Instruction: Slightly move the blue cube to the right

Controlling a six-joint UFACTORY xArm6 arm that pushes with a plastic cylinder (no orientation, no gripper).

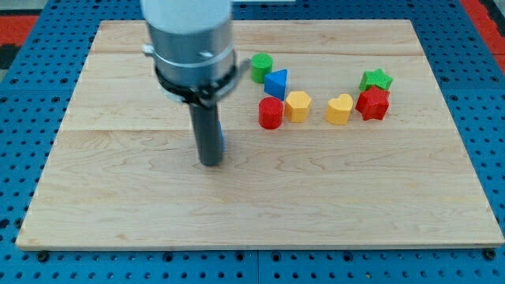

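- Blue cube hides behind my rod; only a thin blue edge peeks out at its right.
- My tip touches the cube's left side, I think.
- It looks small, hard and light, so it should slide easily.
- No claw here; push its left side gently.

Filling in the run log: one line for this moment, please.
my tip on wooden board | blue cube mostly hidden behind rod, at its right edge | contact unclear
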